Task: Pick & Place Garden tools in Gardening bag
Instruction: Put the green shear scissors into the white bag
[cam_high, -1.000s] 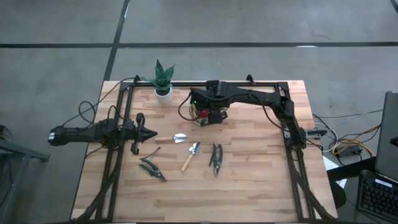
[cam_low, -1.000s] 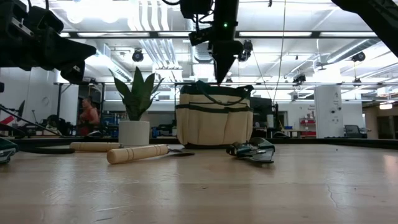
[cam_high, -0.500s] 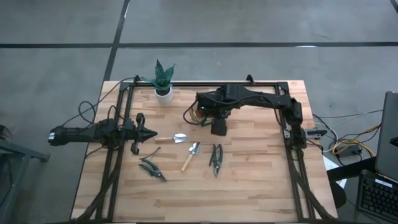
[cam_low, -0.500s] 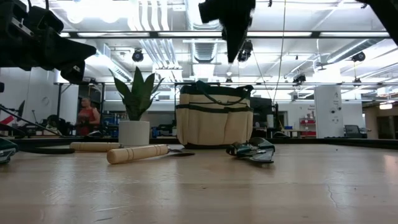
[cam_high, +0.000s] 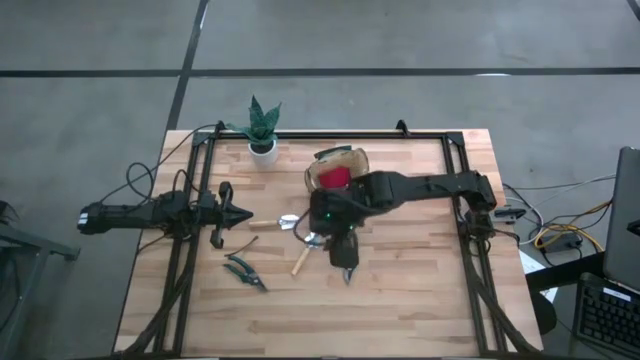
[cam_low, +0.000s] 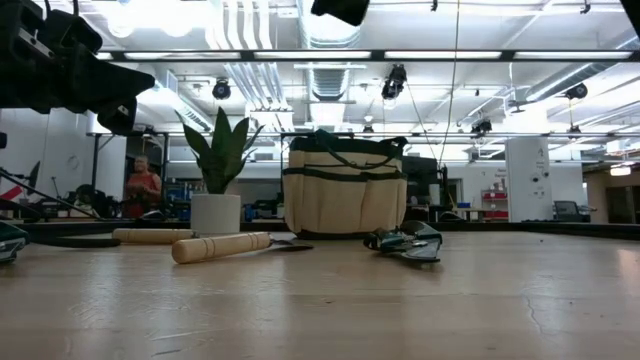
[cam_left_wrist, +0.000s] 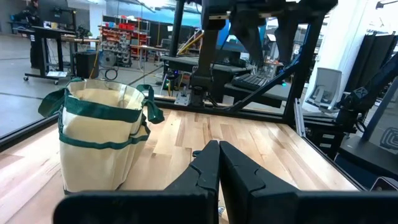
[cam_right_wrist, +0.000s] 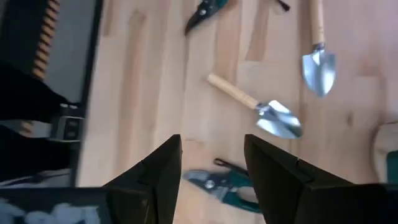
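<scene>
The tan gardening bag (cam_high: 338, 163) with green trim stands upright on its base at the far middle of the table, and the red soft item (cam_high: 333, 178) lies inside it. My right gripper (cam_right_wrist: 212, 146) is open and empty, pointing down above a pair of green-handled pruning shears (cam_right_wrist: 221, 185). Two wooden-handled trowels (cam_right_wrist: 261, 111) (cam_right_wrist: 317, 51) and a second pair of shears (cam_high: 245, 272) lie flat on the table. My left gripper (cam_high: 240, 213) is shut and empty, held level above the table's left side. It faces right across the table, past the bag, which also shows in the left wrist view (cam_left_wrist: 102, 137).
A green plant in a white pot (cam_high: 262, 135) stands at the far left, next to the bag. A dark frame (cam_high: 430, 135) runs around the table's edges. Bare wood (cam_high: 420, 290) lies at the near right. A person (cam_low: 145, 185) shows in the room beyond.
My right gripper has risen from above the bag and gone toward the table's near edge. It now hangs over the shears to the right of the trowels. With the arm gone from above the bag, the red item shows inside it. The tools on the table have not moved.
</scene>
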